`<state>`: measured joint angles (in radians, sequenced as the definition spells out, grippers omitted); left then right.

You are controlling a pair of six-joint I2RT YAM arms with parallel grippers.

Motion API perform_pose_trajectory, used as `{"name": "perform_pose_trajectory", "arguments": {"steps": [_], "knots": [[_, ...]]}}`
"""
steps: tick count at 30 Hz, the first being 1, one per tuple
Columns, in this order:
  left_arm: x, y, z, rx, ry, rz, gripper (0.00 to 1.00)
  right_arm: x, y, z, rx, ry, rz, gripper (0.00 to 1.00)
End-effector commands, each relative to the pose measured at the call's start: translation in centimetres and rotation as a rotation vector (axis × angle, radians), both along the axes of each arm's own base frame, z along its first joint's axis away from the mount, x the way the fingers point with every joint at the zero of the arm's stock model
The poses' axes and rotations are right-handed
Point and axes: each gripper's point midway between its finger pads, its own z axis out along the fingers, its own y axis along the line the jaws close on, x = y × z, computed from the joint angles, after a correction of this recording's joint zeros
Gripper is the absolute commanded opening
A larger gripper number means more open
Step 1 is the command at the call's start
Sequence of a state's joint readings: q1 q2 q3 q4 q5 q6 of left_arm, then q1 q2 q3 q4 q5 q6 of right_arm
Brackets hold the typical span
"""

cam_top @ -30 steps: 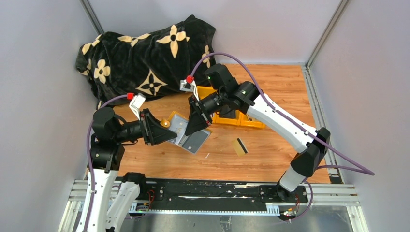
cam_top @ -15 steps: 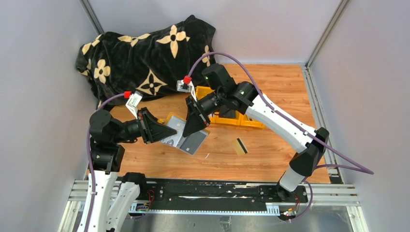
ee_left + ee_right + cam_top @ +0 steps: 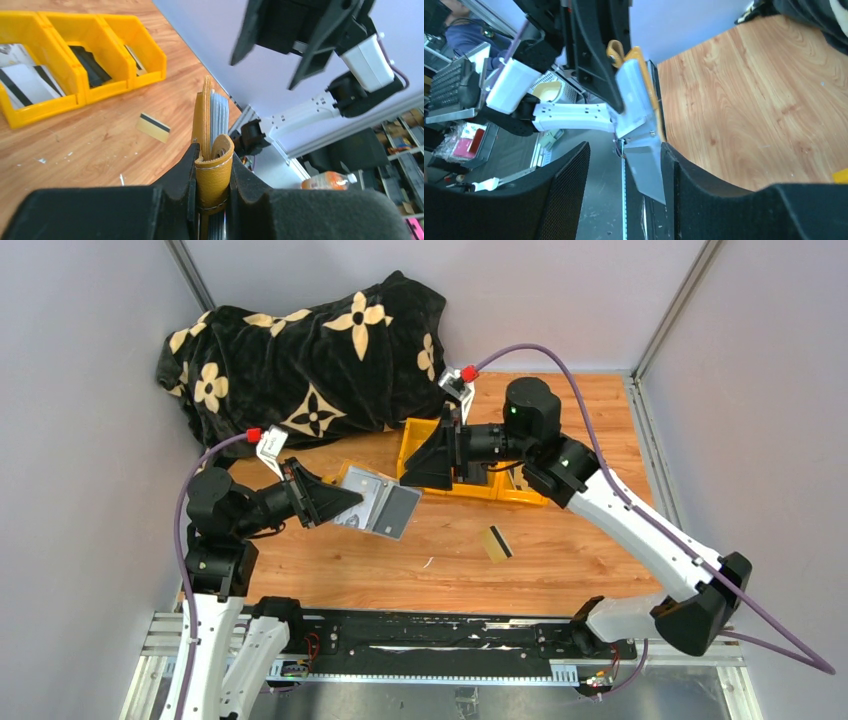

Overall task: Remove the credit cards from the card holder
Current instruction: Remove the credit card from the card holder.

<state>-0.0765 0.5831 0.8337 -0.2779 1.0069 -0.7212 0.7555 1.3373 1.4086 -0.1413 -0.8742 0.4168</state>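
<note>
My left gripper (image 3: pixel 345 502) is shut on the mustard-tan card holder (image 3: pixel 362 496), held on edge above the table; in the left wrist view its strap end (image 3: pixel 214 167) is clamped between the fingers (image 3: pixel 181 175). A grey credit card (image 3: pixel 397 512) sticks partway out of the holder. My right gripper (image 3: pixel 412 475) stands open just right of it, by the bin. In the right wrist view the grey credit card (image 3: pixel 645 167) lies between the spread fingers (image 3: pixel 694 195), close to the right one and ungripped. A tan-gold credit card (image 3: pixel 496 542) lies on the table.
A yellow three-compartment bin (image 3: pixel 500 490) stands behind the right gripper; its compartments hold pale cards (image 3: pixel 22 82) and a black item (image 3: pixel 90 65). A black flower-patterned blanket (image 3: pixel 300 360) is heaped at the back left. Grey walls close in both sides.
The right gripper opened, let go of the grey card and drew back right toward the bin. The left gripper shut more tightly on the holder and raised it slightly.
</note>
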Motion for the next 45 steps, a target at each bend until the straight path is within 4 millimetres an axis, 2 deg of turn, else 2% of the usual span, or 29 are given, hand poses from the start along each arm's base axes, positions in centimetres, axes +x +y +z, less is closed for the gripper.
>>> {"name": "perform_pose_trajectory", "arguments": {"steps": [1,7,10,15,22,25,31,34,37,41,45], "knots": [[0.9,0.6,1.9,-0.015,-0.075,0.092,0.0,0.1,0.2,3.3,0.164,0.059,-0.068,0.56],[1.4,0.9,2.2,-0.022,-0.079,0.135,0.0,-2.8,2.4,1.7,0.18,0.18,0.065,0.53],[1.4,0.9,2.5,-0.026,-0.085,0.137,0.0,-3.7,3.6,0.6,0.158,0.23,0.122,0.51],[1.2,1.0,3.1,-0.027,-0.102,0.144,0.0,-4.0,4.9,-1.3,0.112,0.278,0.145,0.49],[1.0,1.0,3.9,-0.05,-0.113,0.145,0.0,-3.1,6.0,-4.0,-0.004,0.27,0.077,0.47],[0.9,1.0,4.1,-0.059,-0.112,0.146,0.0,-2.9,6.4,-3.7,0.012,0.28,0.081,0.46],[1.0,1.0,3.3,-0.06,-0.096,0.147,0.0,-2.9,7.8,-0.7,0.146,0.332,0.158,0.34],[1.0,1.0,2.6,-0.064,-0.077,0.147,0.02,-2.7,8.3,0.0,0.186,0.366,0.169,0.3],[1.0,0.9,2.0,-0.075,-0.061,0.148,0.06,-1.7,8.6,-0.1,0.202,0.403,0.142,0.21],[0.8,0.9,1.9,-0.082,-0.061,0.146,0.11,-0.1,8.5,-1.0,0.201,0.448,0.097,0.01],[0.8,0.9,2.1,-0.088,-0.061,0.146,0.12,0.3,7.9,-1.5,0.219,0.46,0.095,0.0]]}}
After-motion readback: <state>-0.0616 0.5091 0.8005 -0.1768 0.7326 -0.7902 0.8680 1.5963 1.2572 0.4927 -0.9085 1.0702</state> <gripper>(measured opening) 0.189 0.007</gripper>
